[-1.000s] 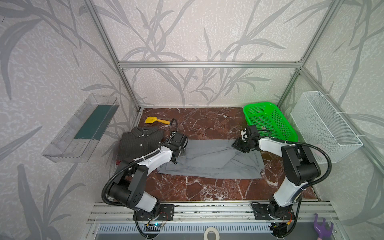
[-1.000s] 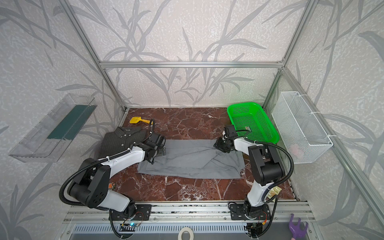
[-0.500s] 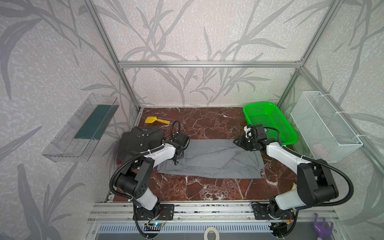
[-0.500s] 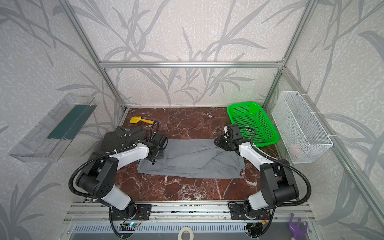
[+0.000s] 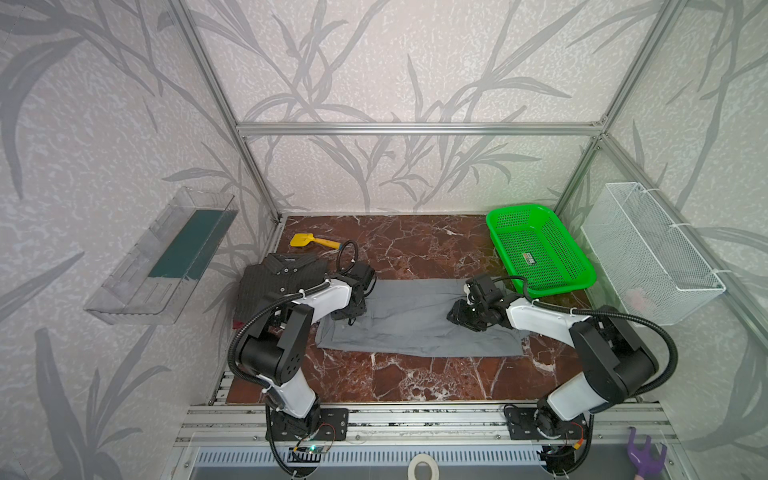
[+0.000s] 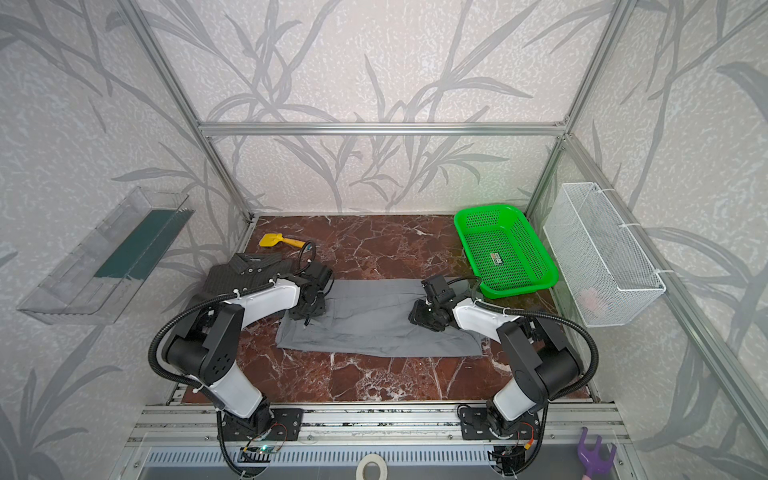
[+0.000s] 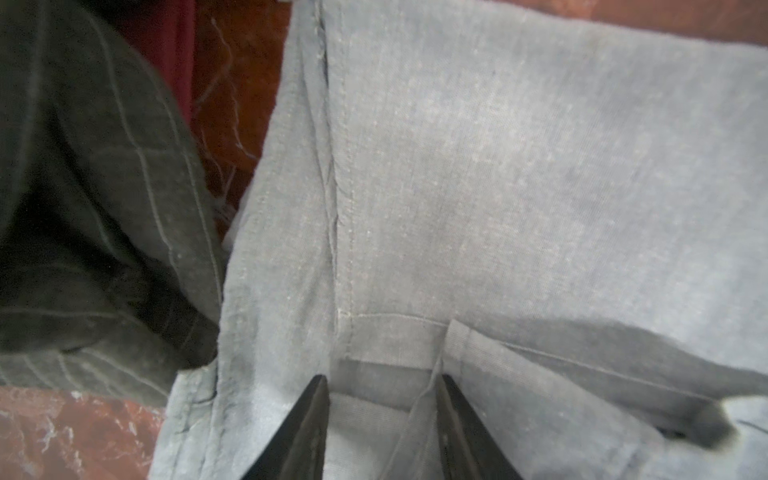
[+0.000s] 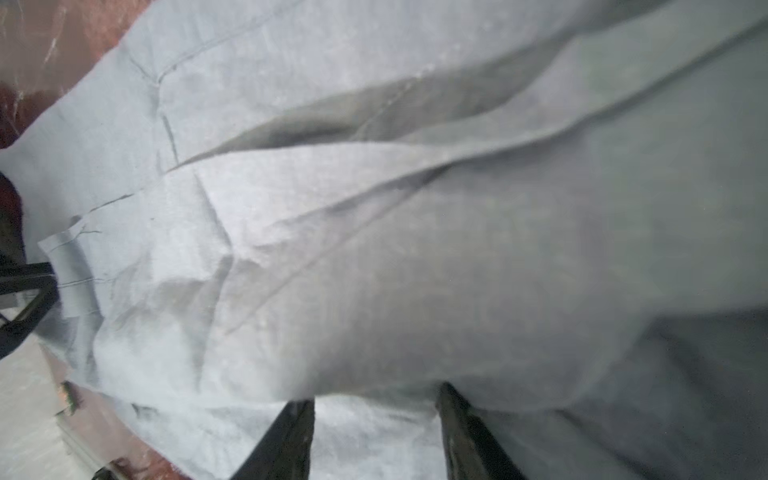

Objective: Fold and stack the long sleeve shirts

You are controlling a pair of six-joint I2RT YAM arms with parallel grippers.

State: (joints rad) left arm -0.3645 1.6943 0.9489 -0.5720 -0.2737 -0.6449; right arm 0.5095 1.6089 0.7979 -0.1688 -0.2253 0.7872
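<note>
Across the middle of the tabletop [image 5: 415, 376] lie the light-grey trousers [image 5: 419, 322], spread flat with their length running left to right, a layout that presumably lets each arm work one end. At their far-left corner the left end effector [image 7: 381, 377] points down on the cloth beside a stitched seam and a loose folded strip. Its jaws stand partly apart with grey fabric under and between the tips, and no fold is visibly clamped. Toward the right end, the right end effector [image 8: 374, 399] is likewise half-parted, its tips on a rumpled rise of the same cloth; whether it pinches any layer cannot be told. Just left of the grey trousers, touching their edge in the left wrist view, sits the folded pinstriped shirt [image 5: 276, 282], collar to the far side. A sliver of the dark red garment [image 7: 176, 45] shows beneath it, so this pile is probably the base of the stack and the grey trousers the next piece to be folded onto it. The green basket [image 5: 557, 286] at far right and the yellow scoop [image 5: 309, 240] at far left play no part. Compared with one second earlier, the right end effector has come from the trousers' far-right corner toward the near side and slightly left. The left one has stayed at its corner, and the trousers' outline is much the same.
</note>
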